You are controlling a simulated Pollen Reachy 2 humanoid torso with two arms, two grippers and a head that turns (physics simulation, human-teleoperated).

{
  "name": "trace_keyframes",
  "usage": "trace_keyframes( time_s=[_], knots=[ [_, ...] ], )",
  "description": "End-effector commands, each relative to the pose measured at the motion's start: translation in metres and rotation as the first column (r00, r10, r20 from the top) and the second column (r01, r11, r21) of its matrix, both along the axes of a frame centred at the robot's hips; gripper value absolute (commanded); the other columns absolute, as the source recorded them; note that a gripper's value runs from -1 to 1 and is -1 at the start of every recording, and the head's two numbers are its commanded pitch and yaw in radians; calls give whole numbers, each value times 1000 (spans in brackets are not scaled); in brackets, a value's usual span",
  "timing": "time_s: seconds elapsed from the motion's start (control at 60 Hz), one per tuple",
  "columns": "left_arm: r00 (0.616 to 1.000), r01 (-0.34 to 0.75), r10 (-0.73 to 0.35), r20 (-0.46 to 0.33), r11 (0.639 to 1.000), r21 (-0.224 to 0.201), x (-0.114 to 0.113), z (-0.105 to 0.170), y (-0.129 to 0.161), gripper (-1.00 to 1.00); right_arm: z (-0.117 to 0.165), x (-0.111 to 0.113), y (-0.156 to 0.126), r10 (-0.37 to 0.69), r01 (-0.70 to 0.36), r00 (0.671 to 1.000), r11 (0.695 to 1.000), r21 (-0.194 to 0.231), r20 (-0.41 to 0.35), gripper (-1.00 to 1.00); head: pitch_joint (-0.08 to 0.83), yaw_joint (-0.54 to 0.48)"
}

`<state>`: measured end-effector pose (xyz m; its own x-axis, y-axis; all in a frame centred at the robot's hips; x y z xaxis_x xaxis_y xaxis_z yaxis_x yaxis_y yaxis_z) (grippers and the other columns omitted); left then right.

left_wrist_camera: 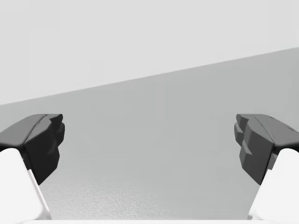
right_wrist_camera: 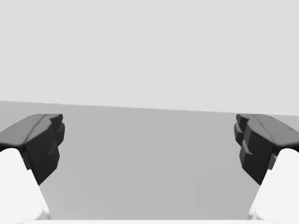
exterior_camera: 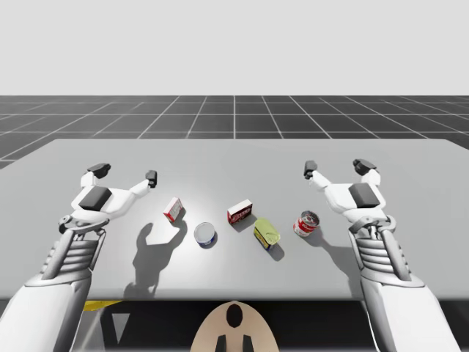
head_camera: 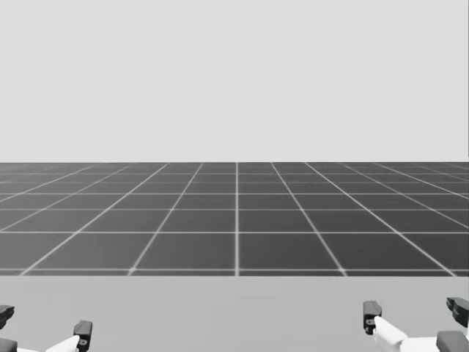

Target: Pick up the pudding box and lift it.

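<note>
My left tool [exterior_camera: 124, 173] and right tool [exterior_camera: 336, 169] both gape empty! The dark red pudding box [exterior_camera: 239, 212] sits at eight o'clock from the right tool, long axis two-to-eight. Right arm looks slightly nearer.

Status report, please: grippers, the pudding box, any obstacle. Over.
Left gripper open, empty. Right gripper open, empty. Dark red box on table, untouched. Blue can and yellow-green can near it, not touching.

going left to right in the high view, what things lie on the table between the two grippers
red and white box → blue can → dark red box → yellow-green can → red can
</note>
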<state>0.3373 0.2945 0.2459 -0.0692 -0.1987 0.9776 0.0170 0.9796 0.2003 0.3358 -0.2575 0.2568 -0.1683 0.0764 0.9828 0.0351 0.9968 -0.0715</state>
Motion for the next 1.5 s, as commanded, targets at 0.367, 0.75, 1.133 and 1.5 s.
trace_keyframes(
  time_s=[0.367, 0.75, 1.133, 1.5],
  knots=[
    [1000, 7, -7, -7, 1000, -1, 1, 0, -1, -1000, 1, -1, 0, 6, -6, 1000, 1000, 7, 5, -1000, 179, 2],
    [1000, 8, -8, -14, 1000, 6, 1, 0, -1, -1000, 0, 1, 2, -10, 10, 1000, 1000, -16, -1, -1000, 443, 0],
    [1000, 13, -13, -16, 1000, 4, 0, 1, -2, -1000, 2, 0, 2, -12, 12, 1000, 1000, -12, 2, -1000, 614, -6],
    [985, 140, -145, -89, 988, -62, -25, 23, -15, -1000, 1, 1, 1, -10, 10, 1000, 1000, -8, -8, -1000, 643, -5]
  ],
)
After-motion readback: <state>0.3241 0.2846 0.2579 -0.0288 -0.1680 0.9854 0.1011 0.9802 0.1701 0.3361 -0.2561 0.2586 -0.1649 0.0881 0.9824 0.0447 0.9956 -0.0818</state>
